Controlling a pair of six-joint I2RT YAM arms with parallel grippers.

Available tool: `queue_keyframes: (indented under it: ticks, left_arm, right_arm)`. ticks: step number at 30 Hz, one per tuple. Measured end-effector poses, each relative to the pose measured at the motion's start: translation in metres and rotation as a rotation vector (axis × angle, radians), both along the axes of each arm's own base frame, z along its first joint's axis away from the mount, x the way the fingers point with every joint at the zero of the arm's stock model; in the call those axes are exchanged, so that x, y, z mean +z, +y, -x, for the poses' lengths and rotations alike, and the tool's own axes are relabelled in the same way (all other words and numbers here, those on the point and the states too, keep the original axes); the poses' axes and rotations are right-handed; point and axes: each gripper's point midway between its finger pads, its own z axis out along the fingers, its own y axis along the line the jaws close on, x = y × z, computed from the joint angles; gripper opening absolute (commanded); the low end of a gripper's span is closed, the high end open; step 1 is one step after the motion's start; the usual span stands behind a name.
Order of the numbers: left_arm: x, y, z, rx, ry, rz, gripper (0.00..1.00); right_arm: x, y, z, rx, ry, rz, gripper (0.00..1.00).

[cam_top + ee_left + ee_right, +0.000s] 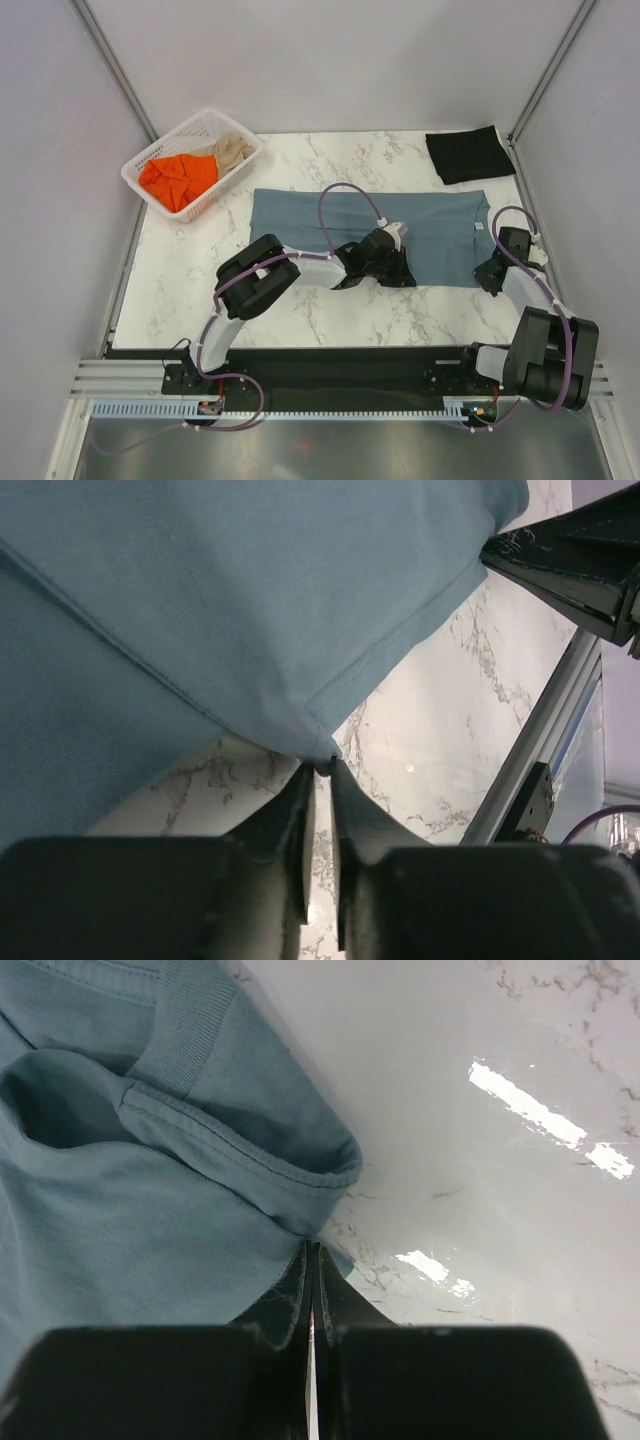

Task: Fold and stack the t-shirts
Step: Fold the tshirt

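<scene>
Shirt (300,215), spread flat across table (200,270). Pinched by only a hem-corner tip in left claw (322,770); clamped by a thin edge beside the sleeve in right claw (312,1250), shut tight. Could have slipped free on lifting, skewing the fold.

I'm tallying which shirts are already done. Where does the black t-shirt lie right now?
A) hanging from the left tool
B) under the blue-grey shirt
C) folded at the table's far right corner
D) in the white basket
C: the black t-shirt lies folded at the far right corner of the table, apart from the blue-grey t-shirt and the basket.
</scene>
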Motion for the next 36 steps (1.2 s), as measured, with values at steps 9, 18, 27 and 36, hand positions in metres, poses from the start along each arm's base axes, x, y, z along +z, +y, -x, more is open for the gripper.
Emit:
queue_keyframes:
  ticks: [9,18,27,36]
  left_arm:
    - [-0.002,0.002,0.0,0.008,0.007,-0.01,0.02]
    - [0.023,-0.008,-0.006,-0.005,0.078,0.07,0.02]
    - [0.034,-0.013,-0.01,-0.005,0.088,0.098,0.02]
    - [0.06,-0.019,-0.032,0.023,0.065,0.153,0.02]
  right_arm:
    - [0.011,0.005,-0.006,0.039,-0.046,-0.01,0.0]
    - [0.037,0.005,-0.024,0.055,-0.123,-0.014,0.04]
    - [0.03,0.011,-0.016,0.036,-0.074,-0.062,0.29]
    - [0.031,0.01,-0.005,0.013,-0.054,-0.072,0.57]
